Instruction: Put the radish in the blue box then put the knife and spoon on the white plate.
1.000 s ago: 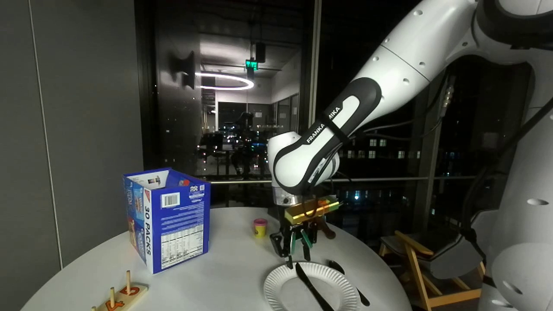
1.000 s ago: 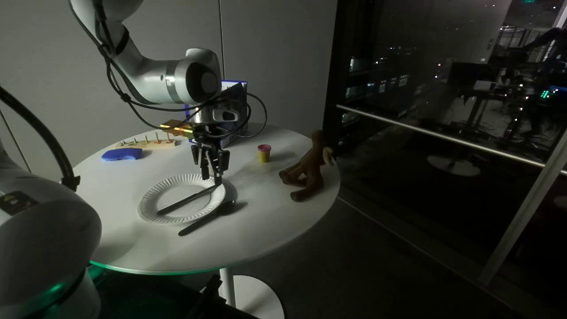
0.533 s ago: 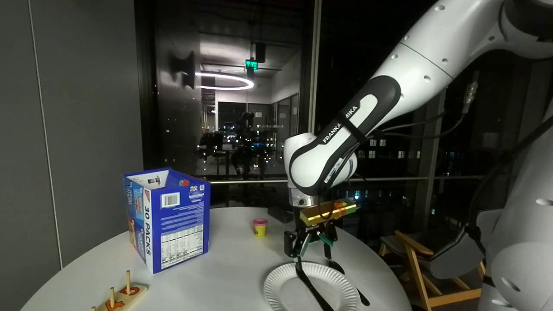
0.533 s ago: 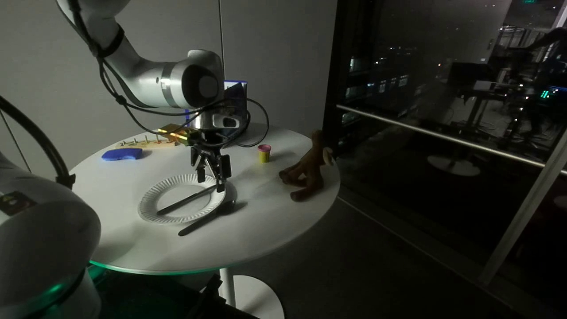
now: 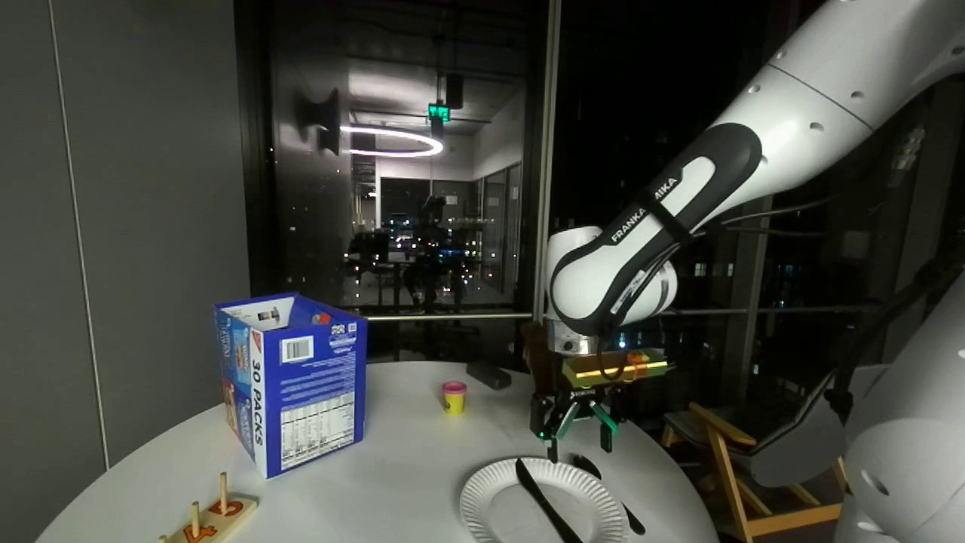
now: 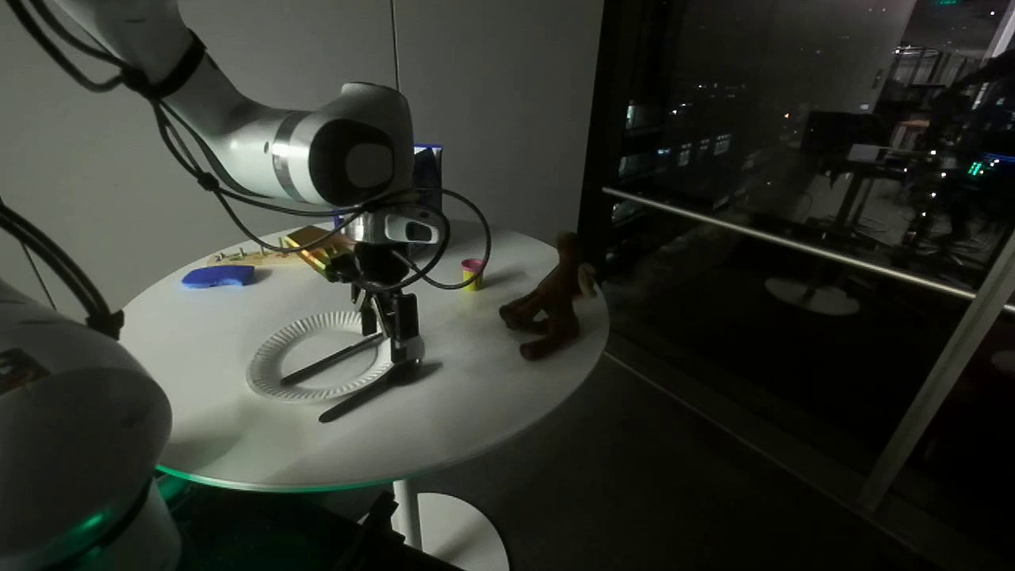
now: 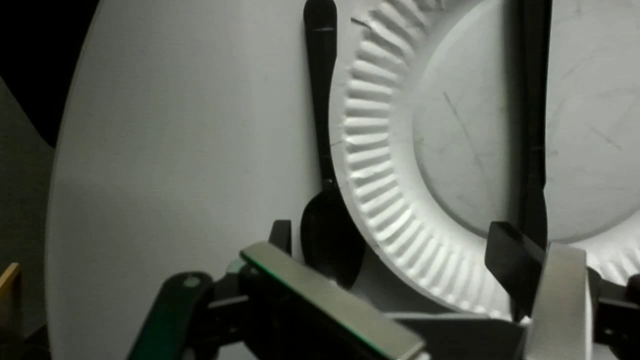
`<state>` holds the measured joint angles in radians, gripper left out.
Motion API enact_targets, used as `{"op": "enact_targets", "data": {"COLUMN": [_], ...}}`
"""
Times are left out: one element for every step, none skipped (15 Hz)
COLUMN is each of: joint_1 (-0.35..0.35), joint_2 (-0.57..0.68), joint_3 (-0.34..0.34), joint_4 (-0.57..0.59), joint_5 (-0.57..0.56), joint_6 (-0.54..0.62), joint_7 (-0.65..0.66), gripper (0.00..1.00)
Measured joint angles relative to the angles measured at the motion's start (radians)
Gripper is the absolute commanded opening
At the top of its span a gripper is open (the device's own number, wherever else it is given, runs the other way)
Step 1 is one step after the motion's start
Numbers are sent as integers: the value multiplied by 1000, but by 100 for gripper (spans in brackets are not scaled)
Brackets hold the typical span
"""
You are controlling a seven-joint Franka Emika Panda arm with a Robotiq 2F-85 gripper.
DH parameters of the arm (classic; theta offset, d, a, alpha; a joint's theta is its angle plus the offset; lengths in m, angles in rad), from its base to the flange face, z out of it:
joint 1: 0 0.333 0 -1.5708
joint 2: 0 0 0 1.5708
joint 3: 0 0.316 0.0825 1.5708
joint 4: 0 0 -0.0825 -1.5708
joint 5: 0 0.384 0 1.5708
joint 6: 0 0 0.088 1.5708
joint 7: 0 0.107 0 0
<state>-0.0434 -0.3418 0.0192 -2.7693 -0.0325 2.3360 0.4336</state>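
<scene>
The black knife [image 5: 544, 499] lies across the white plate [image 5: 482, 501]; both also show in the wrist view, the knife [image 7: 534, 125] and the plate [image 7: 372, 150]. The black spoon [image 7: 322, 100] lies on the table just outside the plate rim; it also shows in an exterior view [image 6: 361, 399]. My gripper [image 5: 580, 446] is open and empty above the spoon's bowl end and the plate's edge. In the wrist view, the spoon bowl and part of the plate rim show between the fingertips [image 7: 398, 247]. The blue box [image 5: 320, 400] stands open-topped at the far side. No radish is visible.
A yellow cup with a pink lid [image 5: 454, 400], a dark case [image 5: 488, 375], a wooden peg board [image 5: 219, 520], a blue sponge-like piece [image 6: 219, 276] and a brown stuffed toy [image 6: 551, 309] sit on the round table. A chair [image 5: 784, 452] stands beyond its edge.
My gripper has moved from the knife's end over toward the spoon, and its fingers look farther apart than one second ago. The knife, spoon and plate have not moved.
</scene>
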Motion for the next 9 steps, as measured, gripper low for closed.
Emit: {"op": "enact_targets", "data": {"joint_1": [-6, -12, -17, -24, -31, -38, -47, -55, -62], "joint_2": [-8, -14, -19, -21, -22, -22, -22, -22, -22], "joint_3": [-7, -15, -24, -33, -43, -54, -65, -78, -93], "joint_4": [5, 7, 7, 7, 8, 8, 8, 9, 8], "joint_5": [11, 20, 25, 31, 36, 41, 45, 50, 57], "joint_6": [-2, -3, -5, -5, -5, -5, -5, -5, -5], "joint_7": [-14, -31, -47, -62, -77, -92, -106, -123, -144], "gripper": [100, 100, 100, 100, 100, 100, 100, 100, 100]}}
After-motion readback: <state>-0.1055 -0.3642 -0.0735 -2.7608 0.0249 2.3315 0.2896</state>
